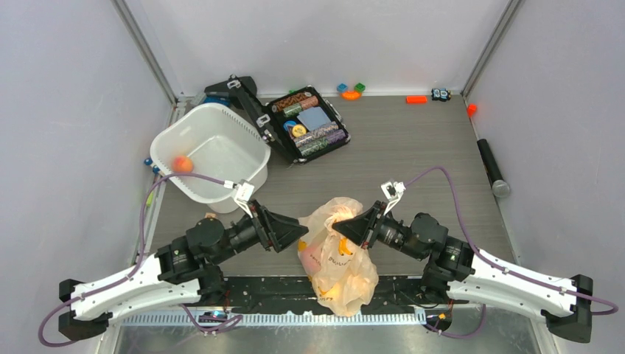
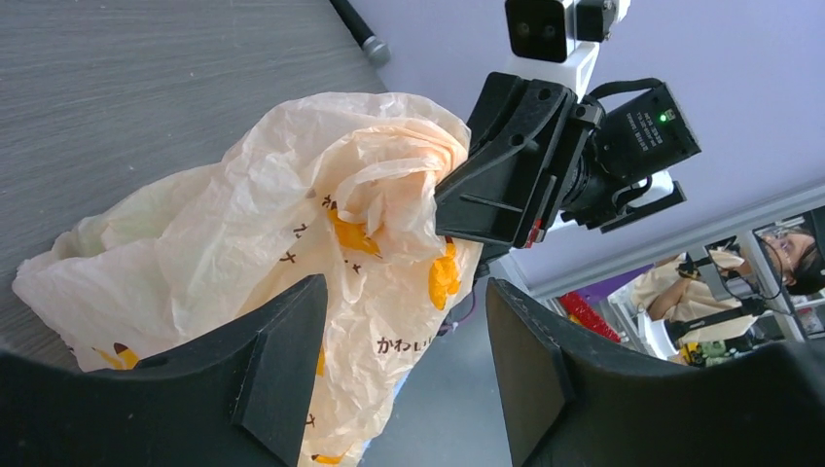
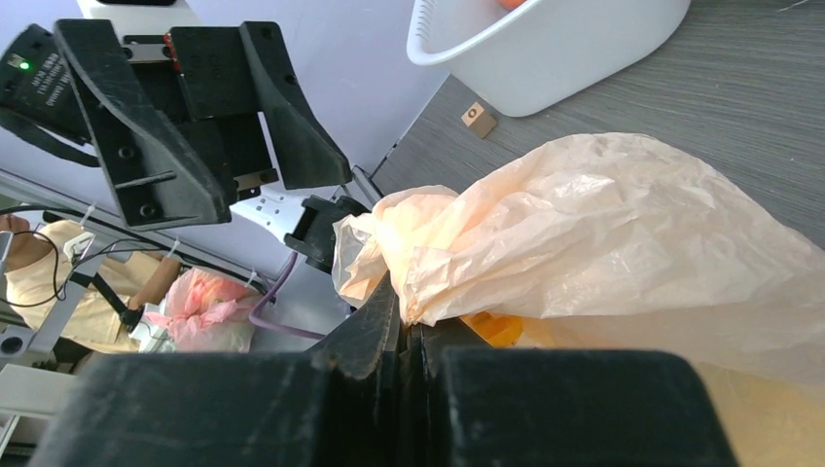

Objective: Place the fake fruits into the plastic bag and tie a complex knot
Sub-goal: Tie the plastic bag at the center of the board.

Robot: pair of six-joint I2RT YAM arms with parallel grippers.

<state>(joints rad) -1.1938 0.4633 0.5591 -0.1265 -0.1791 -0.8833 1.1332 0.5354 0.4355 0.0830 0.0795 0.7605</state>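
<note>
Bag (image 1: 335, 258) is sat at the near edge of the tabletop (image 1: 413, 162), between the arms, with its lower end lapping over the front rail. Yellow fruit (image 1: 340, 292) is seen through the film, so loading is judged mostly done. One orange fruit (image 1: 181, 164) lies in the tub (image 1: 208, 109), not bagged.

The bag neck is bunched and pinched in the right pincer (image 3: 404, 313), which is pressed together on it. It is likely held up to keep the mouth gathered for the knot. Left pincer (image 2: 404, 287) is spread with nothing between its fingers, and is lined up just beside the neck from the opposite side. A grab of loose film is judged next.

Room: open tabletop is available beyond the bag. The tub is near the left arm, the case (image 1: 306, 124) further back. The near edge is the risk; the bag could be dragged off.
</note>
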